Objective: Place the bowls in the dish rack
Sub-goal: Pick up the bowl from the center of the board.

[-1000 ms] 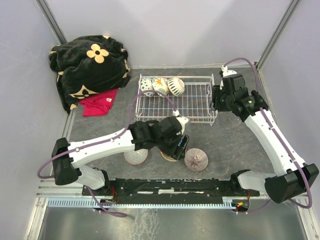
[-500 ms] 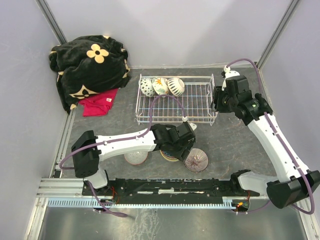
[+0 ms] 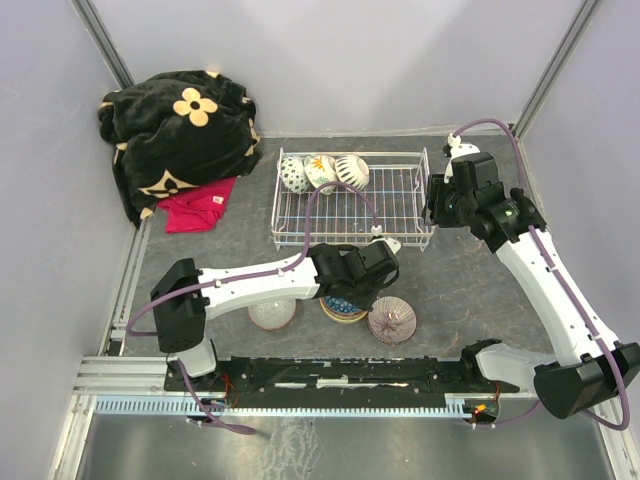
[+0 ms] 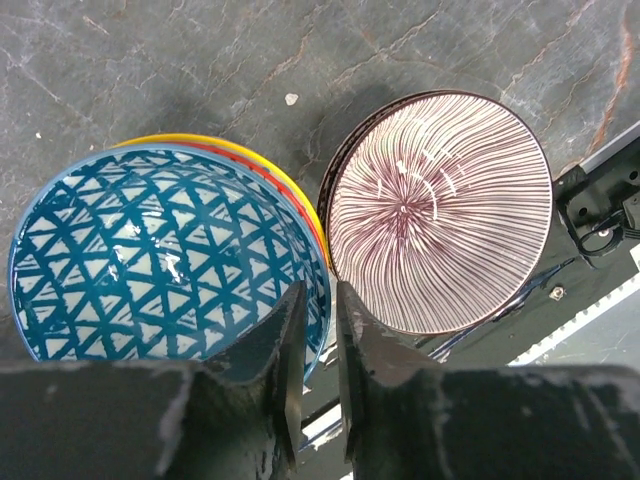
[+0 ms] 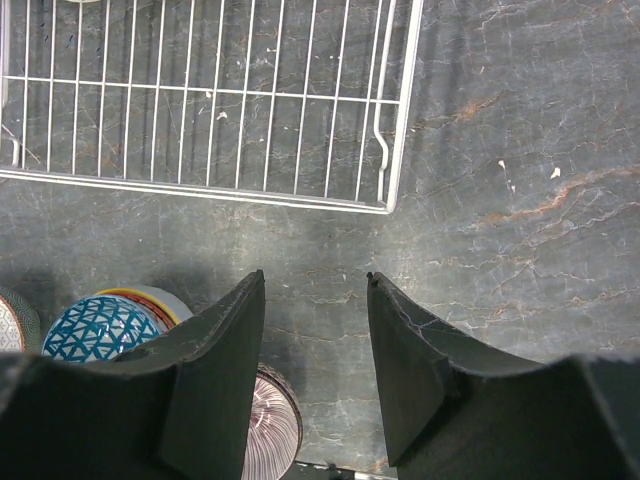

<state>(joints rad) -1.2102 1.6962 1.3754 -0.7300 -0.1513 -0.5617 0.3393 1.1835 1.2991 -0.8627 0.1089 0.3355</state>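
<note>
Bowls point(image 3: 320, 171) in the dish rack point(image 3: 395, 215): three are stood on edge in a row at the rack's 10 o'clock corner. One has black dots on white, one an orange motif, and one dark stripes on white.
Dish rack: set at 12 o'clock on the grey table point(image 3: 455, 285). In the right wrist view only its near part is seen, the remainder being cut off by the frame.
Blue bowl point(image 4: 150, 250): at 6 o'clock on the table, nested in a yellow-rimmed bowl point(image 4: 262, 168), of which only a crescent of rim is shown.
Purple-striped bowl point(image 4: 440, 210): upright, just beside the blue bowl at its 3 o'clock. Whether they touch cannot be told.
Pink bowl point(image 3: 270, 316): at the blue bowl's 9 o'clock in the top view, partly covered by the left arm.
Left gripper point(image 4: 320, 295): fingers drawn nearly together and closing at the blue bowl's rim. In the top view the fingers are hidden under the wrist.
Right gripper point(image 5: 315, 290): fingers held apart with nothing between them, above bare table beside the rack's 4 o'clock corner. The bowls below are partly cut off by its fingers.
Blanket point(image 3: 175, 125): black with gold flowers, heaped at 10 o'clock. A red cloth point(image 3: 198, 207) is partly tucked under it.
</note>
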